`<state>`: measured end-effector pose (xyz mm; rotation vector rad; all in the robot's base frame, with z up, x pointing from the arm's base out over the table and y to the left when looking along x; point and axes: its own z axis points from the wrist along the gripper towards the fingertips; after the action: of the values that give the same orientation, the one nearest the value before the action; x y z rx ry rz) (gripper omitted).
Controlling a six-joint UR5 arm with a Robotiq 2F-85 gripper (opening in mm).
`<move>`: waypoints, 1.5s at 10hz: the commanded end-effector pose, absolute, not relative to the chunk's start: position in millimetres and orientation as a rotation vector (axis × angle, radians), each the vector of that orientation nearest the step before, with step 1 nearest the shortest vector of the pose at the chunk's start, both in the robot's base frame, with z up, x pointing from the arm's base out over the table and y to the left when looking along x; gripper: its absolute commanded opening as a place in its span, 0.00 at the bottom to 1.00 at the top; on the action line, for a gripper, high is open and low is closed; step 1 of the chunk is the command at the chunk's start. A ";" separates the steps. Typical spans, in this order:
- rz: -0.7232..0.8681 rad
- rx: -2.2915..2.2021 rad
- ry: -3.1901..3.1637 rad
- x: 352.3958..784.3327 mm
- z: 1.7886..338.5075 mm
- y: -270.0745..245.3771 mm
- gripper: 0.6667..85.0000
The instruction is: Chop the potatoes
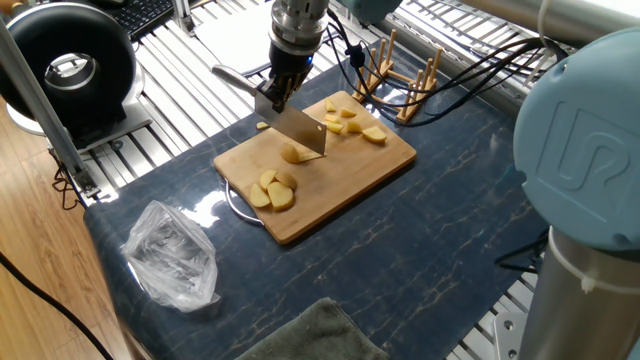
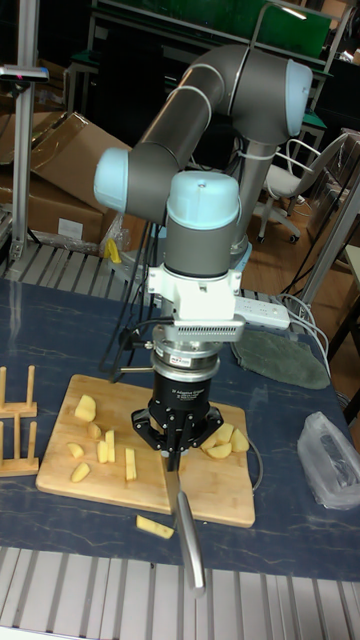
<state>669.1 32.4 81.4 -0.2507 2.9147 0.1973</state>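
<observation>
We are working over the bench (image 1: 440,230), where the board (image 1: 350,180) is carrying the potatoes (image 1: 272,190): a cluster at its 7 o'clock edge, more at 1 o'clock, one chunk (image 1: 293,154) in the middle. Our hand (image 1: 280,92) is clenched on the knife (image 1: 298,127), blade hanging just above that chunk. We are risking a glancing cut: the rounded chunk could roll or skid off. One stick (image 2: 154,526) is already lying off the board, and another press could be knocking more pieces over the edge.
</observation>
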 end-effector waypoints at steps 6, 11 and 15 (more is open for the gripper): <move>0.222 -0.257 2.875 674.9 85.3 25.1 0.00; 0.233 -0.236 2.865 679.0 78.7 31.8 0.00; 0.234 -0.235 2.861 679.5 78.1 33.2 0.00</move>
<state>677.7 31.7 76.8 -0.2477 2.8682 0.2189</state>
